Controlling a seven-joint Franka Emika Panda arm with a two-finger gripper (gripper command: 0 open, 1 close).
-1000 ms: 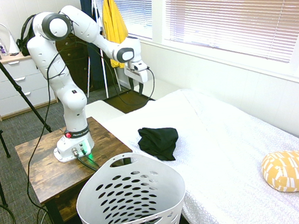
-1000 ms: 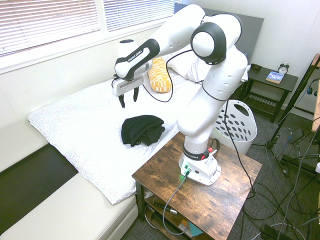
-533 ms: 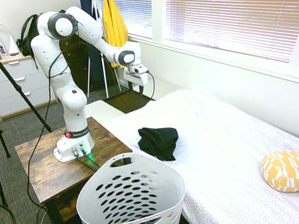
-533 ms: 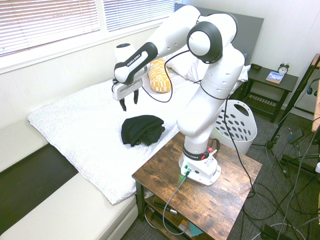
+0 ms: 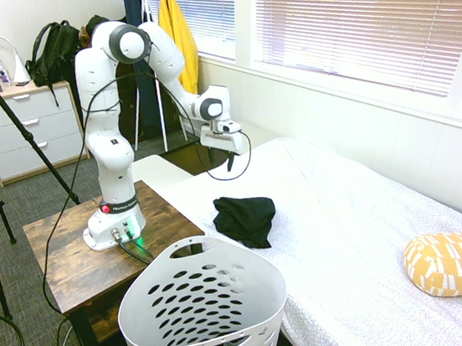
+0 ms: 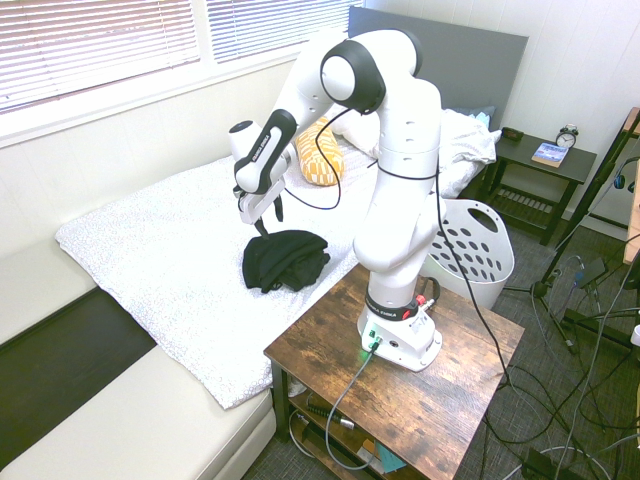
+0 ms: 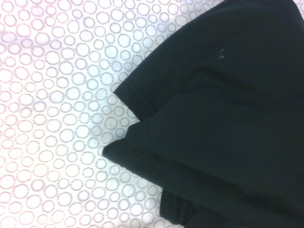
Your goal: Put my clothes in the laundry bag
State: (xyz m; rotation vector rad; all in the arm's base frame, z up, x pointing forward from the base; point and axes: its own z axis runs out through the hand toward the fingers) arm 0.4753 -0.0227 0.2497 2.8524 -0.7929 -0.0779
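The spread fingers (image 6: 270,220) have been brought nearer the black garment (image 6: 285,260) by the bed's edge (image 6: 325,290), so a grasp seems next

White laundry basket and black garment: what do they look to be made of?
The white laundry basket looks like smooth molded plastic, given the oval holes cut in its thin walls. The black garment seems matte, soft fabric: it folds loosely, fiber unclear.
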